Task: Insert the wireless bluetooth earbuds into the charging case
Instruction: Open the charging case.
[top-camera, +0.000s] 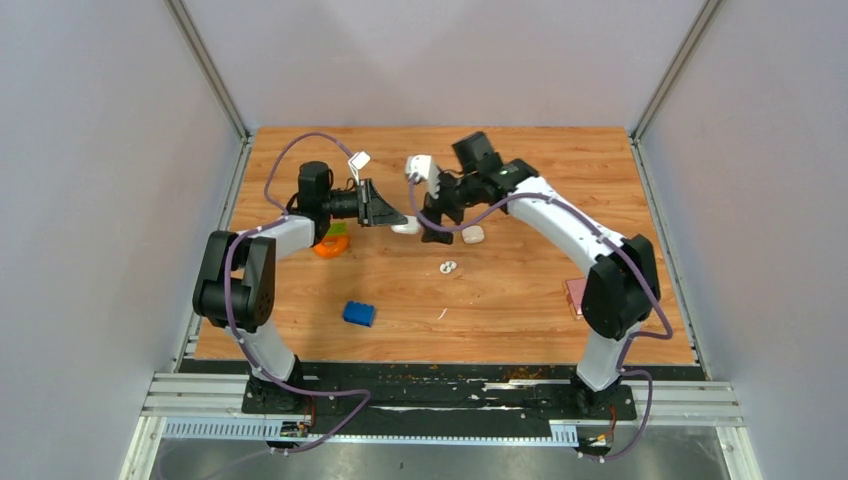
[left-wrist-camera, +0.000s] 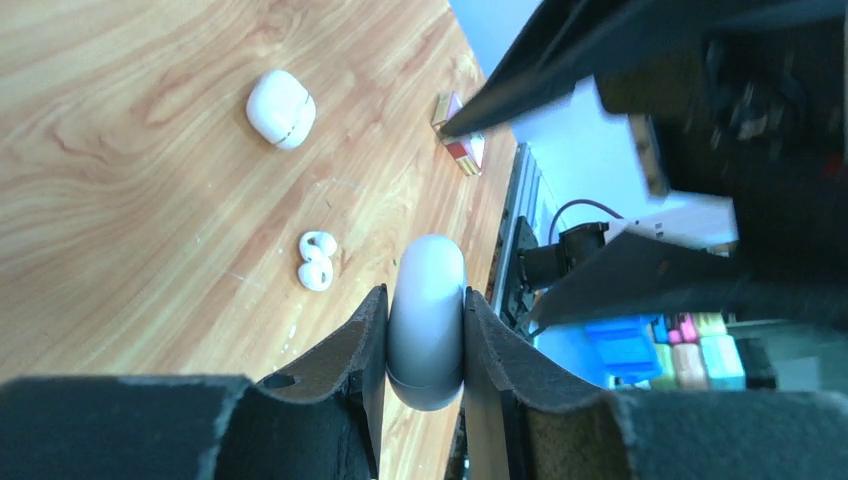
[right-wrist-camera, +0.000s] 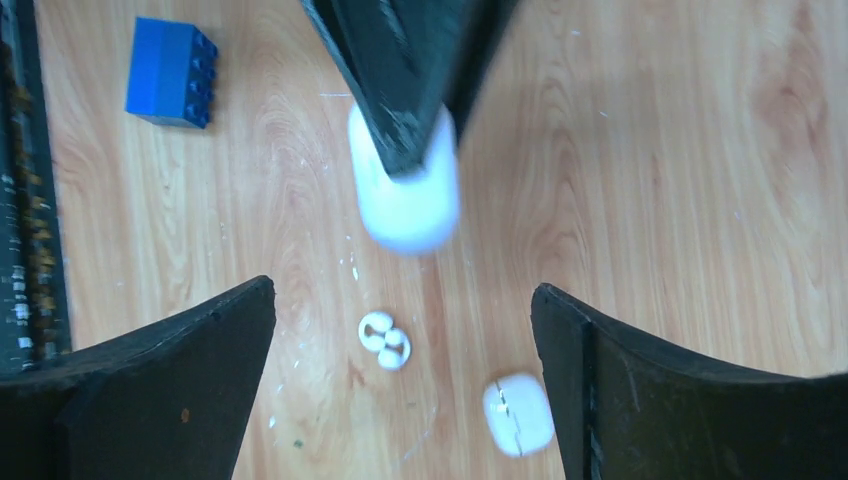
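Left wrist, left hand gripping charging case, 2 earbuds nearby

Pale grey walls on three sides, plain, evenly lit. Silver frame posts running up both back corners. Wood-grain table underneath, scuffed, perhaps flecked with white specks. Slotted metal rails across the near edge.

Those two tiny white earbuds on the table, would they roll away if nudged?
Probably: the earbuds look rounded and tiny, so a nudge would likely scoot or roll them across the smooth table. They seem light and stiff, so pinching them may be fiddly.
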